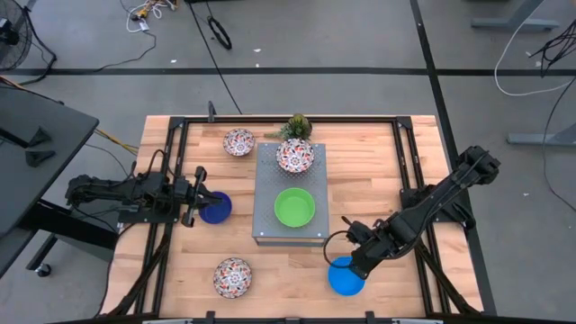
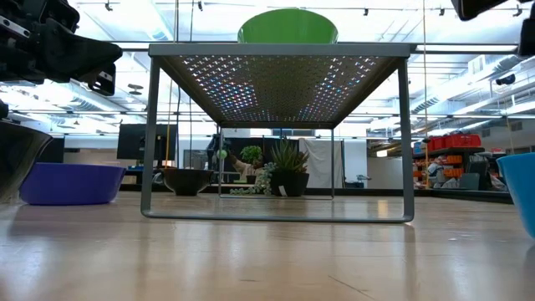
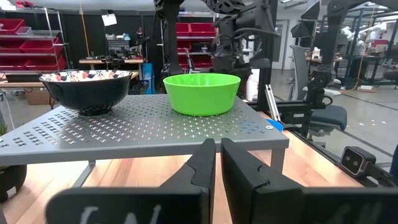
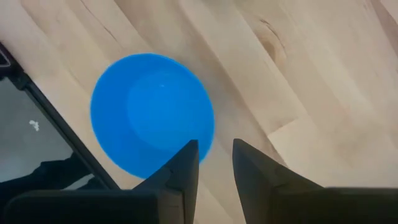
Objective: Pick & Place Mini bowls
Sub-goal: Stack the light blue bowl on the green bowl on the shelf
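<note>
The high view looks straight down on the whole table (image 1: pixel 378 171); the low view sits at tabletop height, facing level under the perforated box (image 2: pixel 280 79) into the room; the left wrist view faces level across that box's top, sharing its green bowl (image 3: pixel 201 93) with both; the right wrist view looks down, close above the light blue bowl (image 4: pixel 152 112).

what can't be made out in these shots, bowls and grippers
- Dark blue bowl, high view: the left gripper covers its near rim, so contact cannot be told.
- Light blue bowl, low view: cut off by the picture's edge.
- Floral bowl at the table's front: cut off by the left edge in the low view, out of frame in both wrist views.
- Right gripper, right wrist view: fingers apart above the light blue bowl; height over it unclear.
</note>
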Robot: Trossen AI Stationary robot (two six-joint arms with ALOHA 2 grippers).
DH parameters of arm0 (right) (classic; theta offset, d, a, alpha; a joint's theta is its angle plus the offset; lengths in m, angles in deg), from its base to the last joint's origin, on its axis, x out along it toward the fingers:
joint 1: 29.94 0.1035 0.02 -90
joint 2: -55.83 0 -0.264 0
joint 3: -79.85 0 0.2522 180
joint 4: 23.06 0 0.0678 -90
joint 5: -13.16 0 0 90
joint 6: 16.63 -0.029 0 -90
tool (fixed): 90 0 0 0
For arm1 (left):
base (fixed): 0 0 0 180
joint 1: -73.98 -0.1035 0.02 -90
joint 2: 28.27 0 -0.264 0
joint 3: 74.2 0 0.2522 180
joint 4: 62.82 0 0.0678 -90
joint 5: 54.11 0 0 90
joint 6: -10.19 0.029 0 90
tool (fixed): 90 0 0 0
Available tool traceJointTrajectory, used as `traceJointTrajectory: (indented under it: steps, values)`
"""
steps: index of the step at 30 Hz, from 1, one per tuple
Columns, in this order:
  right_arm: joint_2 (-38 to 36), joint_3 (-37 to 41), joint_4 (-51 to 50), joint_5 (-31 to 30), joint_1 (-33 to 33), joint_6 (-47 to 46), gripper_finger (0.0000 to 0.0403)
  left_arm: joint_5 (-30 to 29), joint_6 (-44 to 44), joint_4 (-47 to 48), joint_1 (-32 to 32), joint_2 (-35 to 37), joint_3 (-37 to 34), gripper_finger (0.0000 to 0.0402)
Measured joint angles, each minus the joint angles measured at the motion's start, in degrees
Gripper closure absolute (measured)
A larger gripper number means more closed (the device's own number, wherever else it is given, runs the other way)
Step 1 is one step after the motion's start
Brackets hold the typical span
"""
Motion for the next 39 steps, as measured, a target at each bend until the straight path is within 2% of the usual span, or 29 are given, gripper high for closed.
traceJointTrajectory:
  steps: [7, 15, 29, 34, 39]
  values:
    - [4.56, -2.86, -1.67, -0.63, 1.26, -1.91, 0.0302, -0.02, 0.00, 0.00, 0.00, 0.00, 0.00, 0.0372]
    - [8.96, -3.99, -2.77, -0.10, 2.58, 0.30, 0.0299, -0.02, 0.00, 0.02, 0.00, 0.00, 0.00, 0.0372]
    - [10.58, -3.99, -1.50, -2.25, 2.52, 0.51, 0.0191, -0.01, -0.01, 0.01, 0.00, 0.01, 0.00, 0.0372]
    - [12.49, -3.99, 0.62, -2.25, 2.52, 1.70, 0.0184, 0.00, 0.00, 0.00, 0.00, 0.02, 0.00, 0.0372]
    - [14.65, -3.99, 1.42, -2.25, 2.52, 2.84, 0.0193, -0.01, -0.01, 0.02, 0.00, 0.01, 0.00, 0.0372]
